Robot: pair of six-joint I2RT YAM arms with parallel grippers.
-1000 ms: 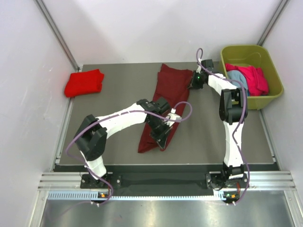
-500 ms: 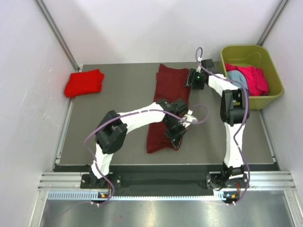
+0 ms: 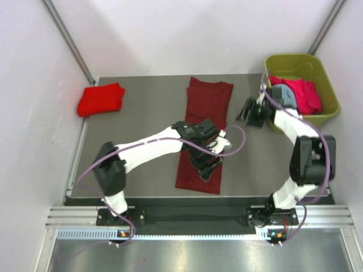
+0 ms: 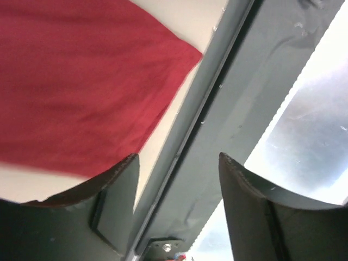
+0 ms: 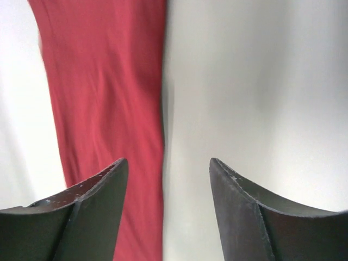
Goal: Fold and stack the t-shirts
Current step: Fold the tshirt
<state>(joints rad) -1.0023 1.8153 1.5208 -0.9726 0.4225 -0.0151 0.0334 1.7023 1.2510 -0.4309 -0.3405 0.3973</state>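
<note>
A dark maroon t-shirt (image 3: 207,102) lies on the table as a long narrow strip running from back to front. My left gripper (image 3: 207,171) hovers over its near end, open, with nothing between the fingers. In the left wrist view the maroon cloth (image 4: 81,81) lies up and left of the open left gripper (image 4: 179,163), beside the table's front edge. My right gripper (image 3: 245,109) is open, above bare table right of the shirt's far end. The right wrist view shows the shirt's edge (image 5: 109,81) ahead-left of the empty right gripper (image 5: 168,163). A folded bright red t-shirt (image 3: 101,99) rests at the back left.
An olive-green tub (image 3: 317,122) stands at the back right, holding a pink shirt (image 3: 303,93) and a light blue one (image 3: 282,93). White walls close in the table on three sides. The metal rail (image 3: 198,215) runs along the near edge.
Both grippers opened and let go of the maroon shirt. The right gripper drew back to the right off the cloth. The shirt's near end swung right, so the strip lies straighter.
</note>
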